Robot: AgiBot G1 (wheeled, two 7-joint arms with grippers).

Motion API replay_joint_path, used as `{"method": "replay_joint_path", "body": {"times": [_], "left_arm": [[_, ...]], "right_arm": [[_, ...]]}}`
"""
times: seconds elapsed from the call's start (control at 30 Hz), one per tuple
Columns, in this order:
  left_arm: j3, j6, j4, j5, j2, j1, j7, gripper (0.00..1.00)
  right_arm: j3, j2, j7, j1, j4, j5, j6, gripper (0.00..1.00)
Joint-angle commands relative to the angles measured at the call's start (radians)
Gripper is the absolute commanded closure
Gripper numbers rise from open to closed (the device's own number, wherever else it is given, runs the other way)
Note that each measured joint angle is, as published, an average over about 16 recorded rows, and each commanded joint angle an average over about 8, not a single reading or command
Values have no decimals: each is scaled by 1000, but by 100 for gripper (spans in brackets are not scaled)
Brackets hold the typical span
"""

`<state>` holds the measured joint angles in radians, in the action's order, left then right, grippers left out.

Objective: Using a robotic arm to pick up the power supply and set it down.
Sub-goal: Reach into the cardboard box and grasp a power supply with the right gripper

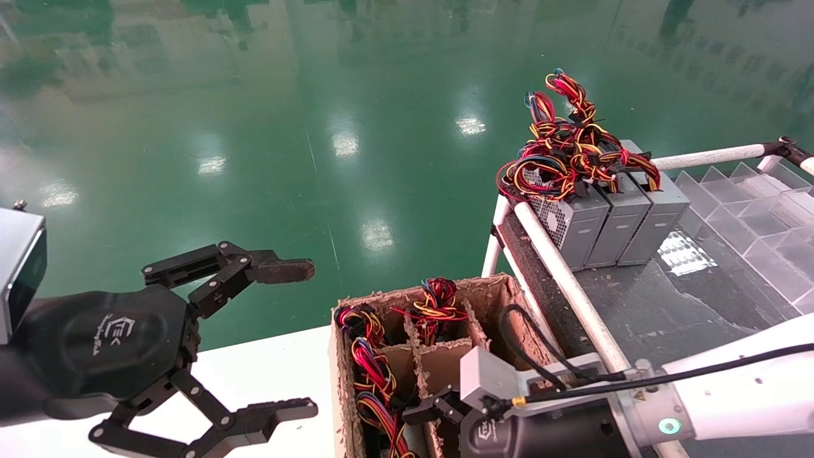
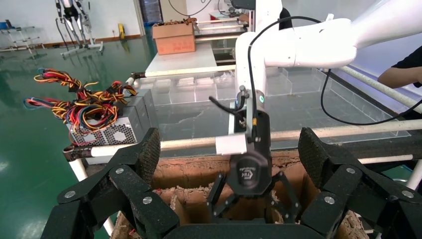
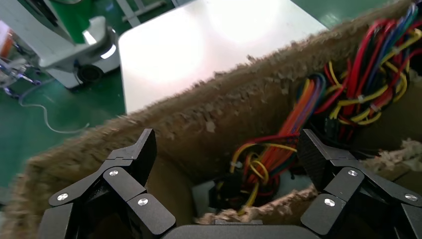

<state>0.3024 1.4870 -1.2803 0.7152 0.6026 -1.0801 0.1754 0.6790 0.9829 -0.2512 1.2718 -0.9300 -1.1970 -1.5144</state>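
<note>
My right gripper (image 1: 439, 413), on the white robotic arm (image 1: 731, 381), reaches down into a compartment of the cardboard box (image 1: 407, 296). It is open, its fingers (image 3: 311, 152) spread wide around nothing. Just beyond them lies a power supply (image 3: 204, 191), a grey corner under its red, yellow and orange wires (image 3: 278, 149). A frayed divider (image 3: 259, 211) crosses in front of it. Three more power supplies (image 1: 610, 216) stand side by side on the dark bench at the right. My left gripper (image 1: 308, 338) hangs open above the white table, left of the box.
Wire bundles (image 1: 372, 369) fill the box's left compartments, and another (image 1: 435, 305) sits at its back. A white rail (image 1: 559, 267) edges the bench beside the box. Clear plastic trays (image 1: 750, 216) lie to the right of the standing units. The white table (image 1: 267, 375) runs to the box's left.
</note>
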Motion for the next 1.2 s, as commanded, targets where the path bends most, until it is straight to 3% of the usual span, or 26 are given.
{"method": "replay_joint_path", "body": {"times": [0.03,0.1,0.2,0.7,1.2], "left_arm": [[0,0,0,0,0,0,0,0],[0,0,0,0,0,0,0,0],[0,0,0,0,0,0,0,0],[1,0,0,-1,0,0,-1,0],[2,-1,0,-1,-1,0,-1,0]], "right_arm": [[5,8,8,-3,1,-13,16,65],[7,18,11,-3,4,-19,26,89],[11,33,14,-1,9,-26,37,100],[24,79,38,16,47,-70,87,100],[28,105,70,29,100,-74,81,100]]}}
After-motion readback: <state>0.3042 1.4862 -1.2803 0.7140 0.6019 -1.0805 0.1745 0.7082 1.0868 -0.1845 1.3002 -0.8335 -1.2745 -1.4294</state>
